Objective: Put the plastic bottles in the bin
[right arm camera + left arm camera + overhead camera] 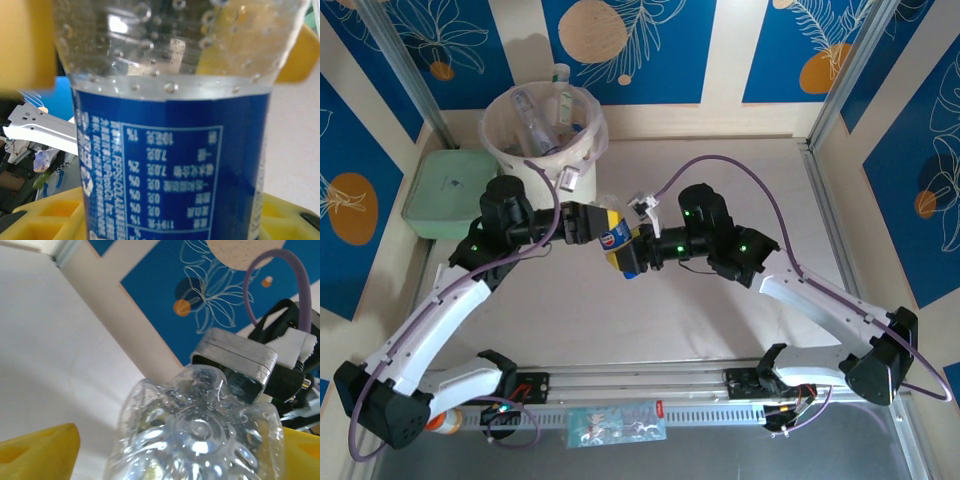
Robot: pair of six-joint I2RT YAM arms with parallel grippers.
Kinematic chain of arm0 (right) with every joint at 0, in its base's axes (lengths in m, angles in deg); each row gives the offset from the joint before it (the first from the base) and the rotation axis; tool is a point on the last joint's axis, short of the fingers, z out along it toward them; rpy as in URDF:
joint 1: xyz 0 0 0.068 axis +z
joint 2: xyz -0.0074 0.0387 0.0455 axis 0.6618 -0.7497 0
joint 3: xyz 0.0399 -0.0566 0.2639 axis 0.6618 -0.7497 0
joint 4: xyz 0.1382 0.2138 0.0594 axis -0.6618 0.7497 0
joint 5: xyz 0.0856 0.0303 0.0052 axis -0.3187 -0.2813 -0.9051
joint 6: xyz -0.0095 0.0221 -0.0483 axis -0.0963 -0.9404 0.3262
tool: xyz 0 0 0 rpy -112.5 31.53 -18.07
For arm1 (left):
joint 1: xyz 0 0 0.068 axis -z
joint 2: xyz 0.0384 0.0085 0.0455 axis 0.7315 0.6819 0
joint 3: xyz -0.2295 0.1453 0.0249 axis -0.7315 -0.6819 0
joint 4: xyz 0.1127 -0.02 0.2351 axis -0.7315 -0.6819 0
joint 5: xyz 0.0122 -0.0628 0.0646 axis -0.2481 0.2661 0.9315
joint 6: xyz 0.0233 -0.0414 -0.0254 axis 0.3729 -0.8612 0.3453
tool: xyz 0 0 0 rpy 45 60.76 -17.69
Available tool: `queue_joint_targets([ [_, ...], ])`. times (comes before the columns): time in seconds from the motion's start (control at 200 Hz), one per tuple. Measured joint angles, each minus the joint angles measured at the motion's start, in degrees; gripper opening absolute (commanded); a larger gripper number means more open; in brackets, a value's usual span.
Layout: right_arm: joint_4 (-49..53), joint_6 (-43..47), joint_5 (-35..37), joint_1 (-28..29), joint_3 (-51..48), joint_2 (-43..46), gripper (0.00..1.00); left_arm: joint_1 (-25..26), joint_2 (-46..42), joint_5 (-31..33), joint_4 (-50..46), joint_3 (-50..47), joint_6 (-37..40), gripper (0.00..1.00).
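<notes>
- Out over the middle of the table, the two arms meet nose to nose with a blue-labelled bottle hanging in the air between them, tilted and touching nothing below.
- The right gripper has hold of it. In its wrist view, its yellow fingers sit tight against both sides of the blue label.
- The left gripper comes at the bottle from the other end. Its own camera looks straight at the clear, ribbed base, with a yellow finger on either side.
- A sliver of table shows between the left-hand finger and the plastic, while the other finger sits right against it. This gripper isn't clamped, just surrounding the bottle.
- The bin stands at the far left corner, behind the left arm and apart from the held bottle.
- Several clear bottles in the bin stand or lean against its wall.
- A pale-green lidded box sits just left of the bin.
- At the near edge lie an orange-capped jar and a clear plastic packet.
</notes>
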Motion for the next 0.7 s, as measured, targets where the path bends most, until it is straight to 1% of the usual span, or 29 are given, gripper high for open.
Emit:
queue_joint_targets([
  [0.06,-0.26,-0.20,0.04,0.00,0.00,0.09,0.47,1.25,0.63,-0.81,0.57,0.13,0.13,0.80],
  [0.255,-1.62,-1.27,0.26,-0.61,0.00,0.68,0.47,2.78,1.27,-0.35,-0.50,2.16,3.08,0.58],
  [0.365,-2.36,-2.12,0.22,-0.70,-0.37,1.31,0.48,3.61,1.11,1.18,-1.25,2.84,5.46,0.53],
  [0.41,-2.36,-2.12,0.20,-0.70,-0.42,1.38,0.50,3.93,1.01,1.84,-1.55,2.89,6.21,0.52],
  [0.435,-2.40,-2.12,0.13,-0.70,-0.42,1.38,0.53,4.02,0.98,2.14,-1.68,2.97,6.36,0.51],
  [0.48,-2.54,-2.14,0.04,-0.70,-0.42,1.38,0.60,4.04,0.94,2.27,-1.99,3.23,6.60,0.50],
  [0.555,-2.64,-2.32,0.31,-0.76,-0.42,1.38,0.80,4.24,0.94,2.64,-2.47,3.82,7.41,0.48],
  [0.59,-2.54,-2.62,0.61,-0.81,-0.39,1.38,0.86,4.33,0.96,3.23,-2.78,4.20,7.65,0.48],
  [0.635,-2.10,-3.37,1.53,-1.01,-0.39,1.40,0.91,4.28,1.07,4.02,-3.21,4.81,7.80,0.47],
  [0.7,-1.40,-3.48,2.58,-1.46,-0.39,1.68,0.92,3.87,1.49,5.09,-4.33,6.43,7.80,0.45],
])
